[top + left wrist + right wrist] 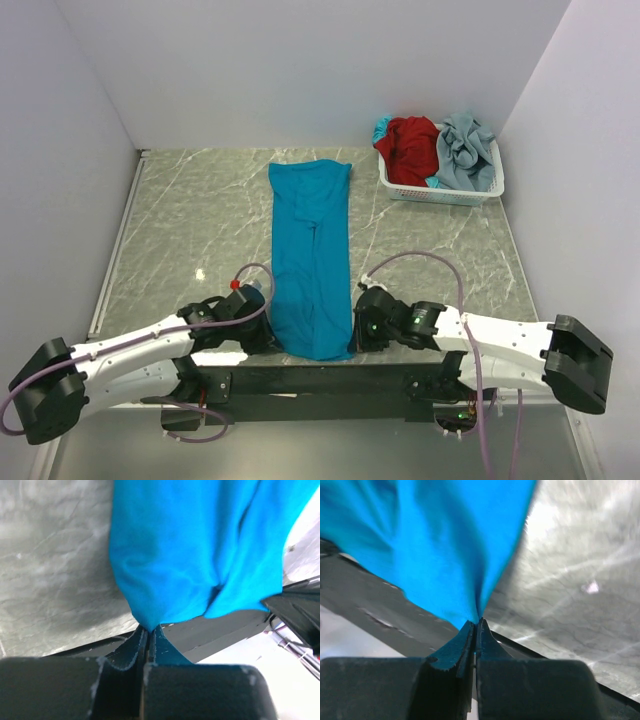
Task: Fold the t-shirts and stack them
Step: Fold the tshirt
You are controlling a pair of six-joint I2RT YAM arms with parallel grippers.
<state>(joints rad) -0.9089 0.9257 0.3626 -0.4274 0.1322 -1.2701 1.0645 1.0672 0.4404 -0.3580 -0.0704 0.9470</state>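
Both near corners of the soft teal-blue cloth t-shirt (310, 260), which lies as a long narrow strip down the middle of the grey marbled table (200, 220), look like the sensible places to take hold. It is light, limp fabric likely to sag and crease unless raised evenly from both sides. The left gripper (148, 630) is pinched tight on the near-left hem corner, the right gripper (477, 622) on the near-right one.

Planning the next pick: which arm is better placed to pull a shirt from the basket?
Right, probably: the basket sits far right, on its side. For now the right end effector and left end effector are both shut on the teal shirt, at its near corners.
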